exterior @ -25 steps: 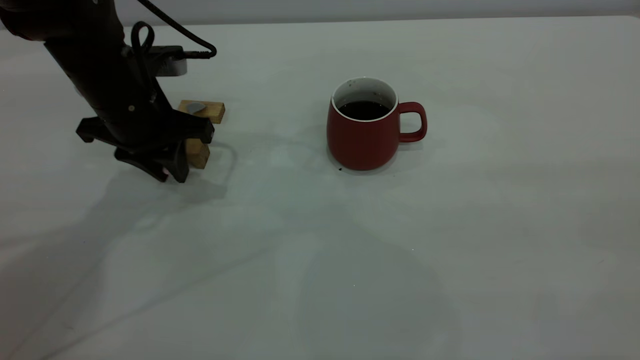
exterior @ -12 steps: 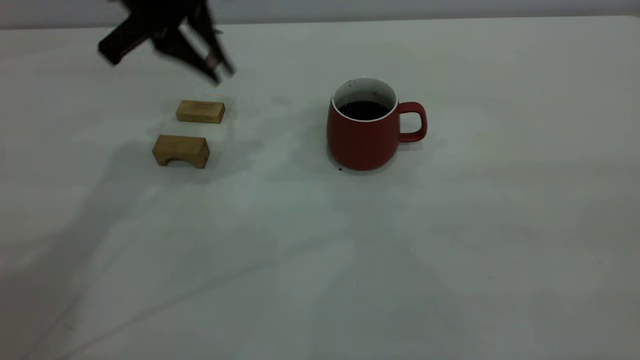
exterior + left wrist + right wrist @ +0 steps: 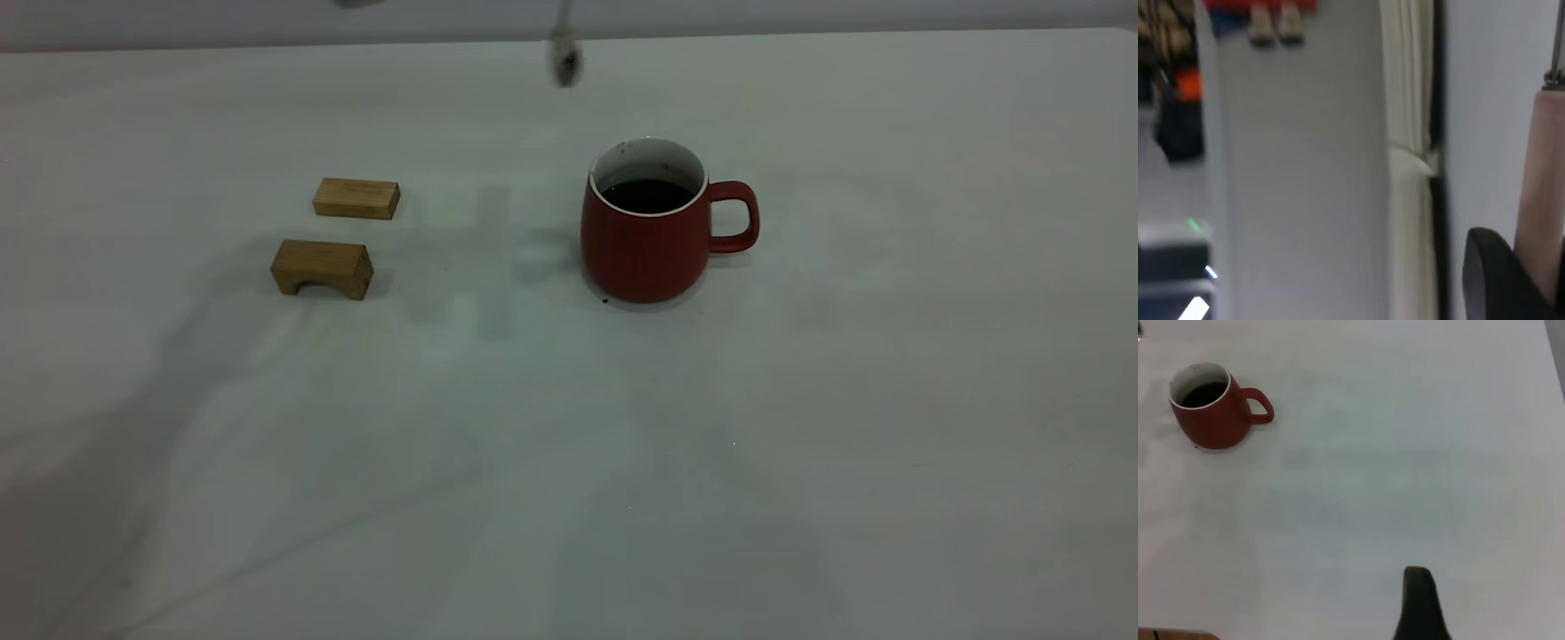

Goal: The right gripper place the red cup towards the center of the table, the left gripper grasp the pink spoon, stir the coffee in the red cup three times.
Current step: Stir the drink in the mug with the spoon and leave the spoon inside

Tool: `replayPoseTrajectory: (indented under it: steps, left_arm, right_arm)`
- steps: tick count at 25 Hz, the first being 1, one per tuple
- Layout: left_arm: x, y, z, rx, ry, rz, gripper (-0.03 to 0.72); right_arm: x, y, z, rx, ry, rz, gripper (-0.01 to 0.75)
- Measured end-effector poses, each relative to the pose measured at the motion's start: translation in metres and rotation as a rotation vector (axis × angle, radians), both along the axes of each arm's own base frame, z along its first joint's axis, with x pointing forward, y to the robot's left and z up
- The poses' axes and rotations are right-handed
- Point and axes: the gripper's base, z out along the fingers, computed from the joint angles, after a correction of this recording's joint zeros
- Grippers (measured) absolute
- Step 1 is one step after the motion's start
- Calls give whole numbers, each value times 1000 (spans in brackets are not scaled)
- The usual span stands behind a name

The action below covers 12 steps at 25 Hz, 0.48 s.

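Observation:
The red cup point(image 3: 647, 240) stands upright near the middle of the table point(image 3: 569, 444), its handle pointing right and dark coffee point(image 3: 647, 196) inside. It shows small in the right wrist view as the red cup point(image 3: 1210, 413). The pink spoon hangs in the air: its grey bowl point(image 3: 565, 62) dangles at the top edge, behind and left of the cup. In the left wrist view my left gripper point(image 3: 1531, 287) is shut on the spoon's pink handle point(image 3: 1541, 180). My right gripper point(image 3: 1421, 603) is far from the cup, over bare table.
Two tan wooden blocks lie left of the cup: a flat one point(image 3: 356, 197) and an arched one point(image 3: 322, 268) nearer the front. Shadows of the arms fall across the tabletop. A room wall and clutter fill the left wrist view.
My left gripper took the spoon off the wooden blocks, rose out of the top of the exterior view and carried it right, toward the cup. The cup has not moved.

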Motion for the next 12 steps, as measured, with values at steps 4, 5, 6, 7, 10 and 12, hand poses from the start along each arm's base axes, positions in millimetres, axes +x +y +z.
replayPoseTrajectory:
  steps: [4,5,6,7,10,12]
  left_arm:
    - [5,-12,-28,-62,61,41,147]
    - [5,-13,-36,-57,58,38,147]
    - [5,-14,-42,-52,50,34,147]
    - [5,-14,-48,-46,48,31,147]
    - [6,-16,-65,-23,36,30,146]
    - [5,-17,-75,-11,25,22,144]
  right_arm:
    - [0,0,0,0,0,0,585]
    - [0,0,0,0,0,0,585]
    - [0,0,0,0,0,0,585]
    - [0,0,0,0,0,0,585]
    - [0,0,0,0,0,0,585]
    - [0,0,0,0,0,0,585]
